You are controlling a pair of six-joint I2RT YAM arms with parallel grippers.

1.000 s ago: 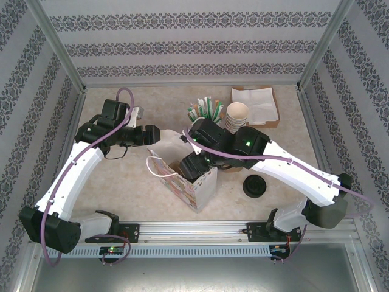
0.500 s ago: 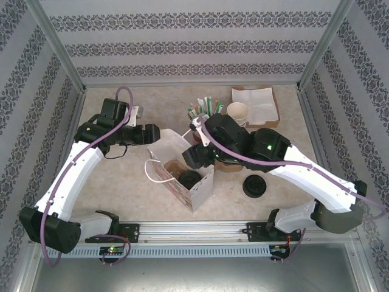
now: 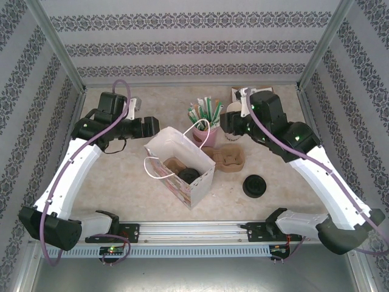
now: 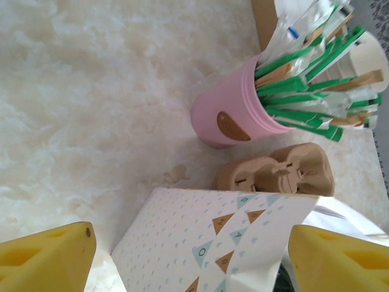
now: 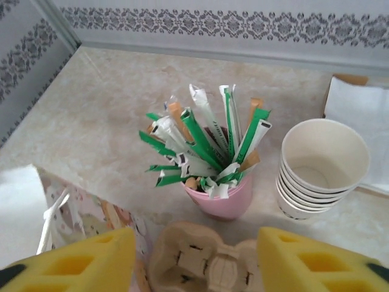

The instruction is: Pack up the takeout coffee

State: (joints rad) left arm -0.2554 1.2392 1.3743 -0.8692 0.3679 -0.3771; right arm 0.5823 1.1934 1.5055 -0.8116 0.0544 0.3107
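- Two claws, both spread with nothing between the pads. The left claw (image 4: 191,240) stands wide, its yellow fingers either side of the upper edge of the paper bag (image 4: 213,234). I cannot tell whether a finger touches the paper.
- The right claw (image 5: 194,243) hangs open and empty, high over the spare carrier (image 5: 203,261) and just short of the pink pot (image 5: 222,198) of wrapped sticks.
- The takeout coffee (image 3: 189,176) sits inside the bag, its black lid showing near the front wall beside a brown carrier (image 3: 172,165). The packing looks nearly done.
- First risk: the bag is thin paper and stands open on the bench (image 3: 121,176). If the left claw moves sideways or shuts on the wall and pulls, the bag may tilt or slide and tip the cup.
- Second risk: the rear handle (image 3: 200,129) loops up close to the pink pot. A claw passing low there could snag it and drag the bag.
- Third risk: the right claw has the pot and the stack of lidless cups (image 5: 322,161) just ahead. A careless drop or swing would scatter sticks or topple the stack.
- The loose black lid (image 3: 254,185) lies apart to the right, out of harm's way.
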